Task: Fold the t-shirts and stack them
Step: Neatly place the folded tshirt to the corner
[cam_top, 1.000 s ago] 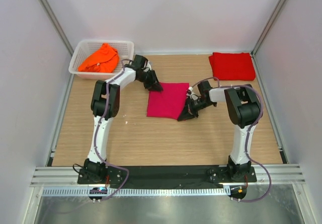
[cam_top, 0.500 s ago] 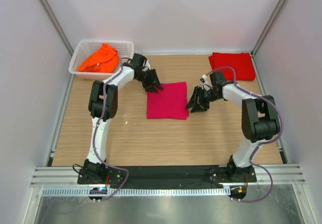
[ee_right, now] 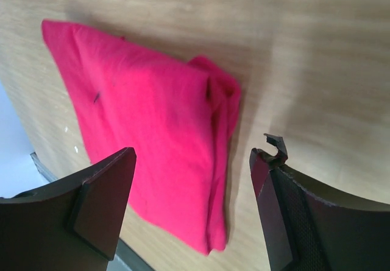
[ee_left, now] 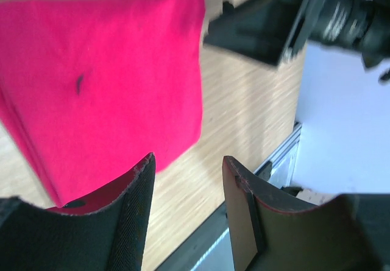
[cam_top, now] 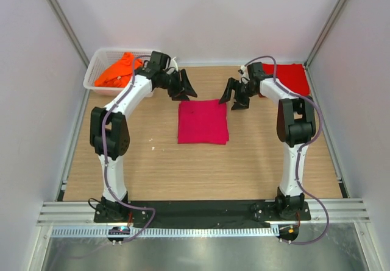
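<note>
The magenta-pink t-shirt (cam_top: pixel 203 122) lies folded into a flat rectangle in the middle of the table, with nothing gripping it. It also shows in the left wrist view (ee_left: pixel 103 82) and the right wrist view (ee_right: pixel 152 137). My left gripper (cam_top: pixel 184 91) (ee_left: pixel 189 161) hangs open above the table just beyond the shirt's far left corner. My right gripper (cam_top: pixel 235 97) (ee_right: pixel 198 155) is open above the far right corner. Neither has anything between its fingers. A folded red t-shirt (cam_top: pixel 289 79) lies at the back right. The orange t-shirt (cam_top: pixel 119 70) sits crumpled in the basket.
The white lattice basket (cam_top: pixel 152 52) stands at the back left corner, close behind my left arm. White walls close in the table on three sides. The right arm's gripper (ee_left: pixel 274 27) shows across from the left wrist camera.
Both grippers have let go of the magenta shirt, opened, and risen toward the back of the table. The shirt now lies flat and squared.
</note>
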